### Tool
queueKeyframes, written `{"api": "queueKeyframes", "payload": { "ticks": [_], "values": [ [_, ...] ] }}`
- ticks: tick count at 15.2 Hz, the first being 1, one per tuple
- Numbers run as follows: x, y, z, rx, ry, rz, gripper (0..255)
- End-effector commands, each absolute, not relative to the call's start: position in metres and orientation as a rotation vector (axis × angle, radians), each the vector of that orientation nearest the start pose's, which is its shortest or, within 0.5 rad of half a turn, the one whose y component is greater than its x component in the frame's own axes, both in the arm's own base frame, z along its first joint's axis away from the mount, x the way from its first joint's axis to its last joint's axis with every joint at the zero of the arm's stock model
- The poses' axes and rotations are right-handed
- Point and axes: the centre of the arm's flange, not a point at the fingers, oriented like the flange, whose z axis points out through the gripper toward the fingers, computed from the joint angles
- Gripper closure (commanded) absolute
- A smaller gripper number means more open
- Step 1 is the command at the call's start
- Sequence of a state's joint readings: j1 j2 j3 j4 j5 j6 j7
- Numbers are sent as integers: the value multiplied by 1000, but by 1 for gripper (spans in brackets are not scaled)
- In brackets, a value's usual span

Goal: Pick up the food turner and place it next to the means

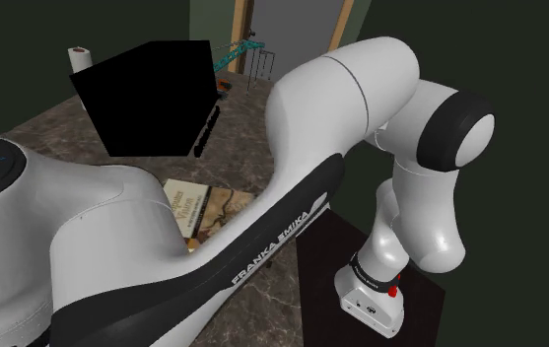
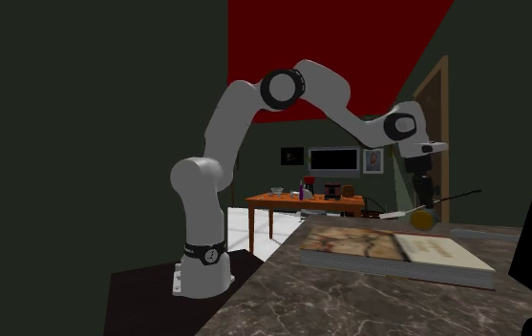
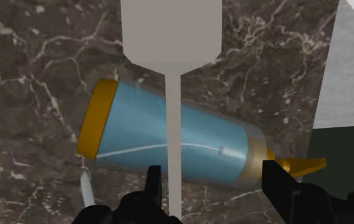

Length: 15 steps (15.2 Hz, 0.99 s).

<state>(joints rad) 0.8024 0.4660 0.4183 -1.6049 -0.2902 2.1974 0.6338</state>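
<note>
You are seeing the end effector standing wide, fingers apart. The pale food turner is running its handle just beside one finger, clear of the other, crossing in front of the blue bottle lying sideways on the marble worktop.

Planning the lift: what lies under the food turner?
Under the food turner a blue bottle with an orange cap lies sideways on the marble counter. The handle hides a strip of it; the blade covers counter.

Pale grey food turner, blue orange-capped bottle, brown white-veined counter
</note>
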Motion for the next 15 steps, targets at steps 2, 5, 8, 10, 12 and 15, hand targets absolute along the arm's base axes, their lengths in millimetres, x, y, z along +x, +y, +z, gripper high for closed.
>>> {"api": "queueKeyframes", "payload": {
  "ticks": [2, 5, 8, 10, 12, 15],
  "values": [
    [285, 629, 338, -2940, -1044, -100, 0],
    [281, 608, 364, -2939, -1041, -97, 0],
    [279, 607, 400, -2939, -1041, -97, 0],
    [279, 607, 400, -2939, -1041, -97, 0],
    [279, 607, 400, -2939, -1041, -97, 0],
    [279, 607, 400, -2939, -1041, -97, 0]
  ]
}}
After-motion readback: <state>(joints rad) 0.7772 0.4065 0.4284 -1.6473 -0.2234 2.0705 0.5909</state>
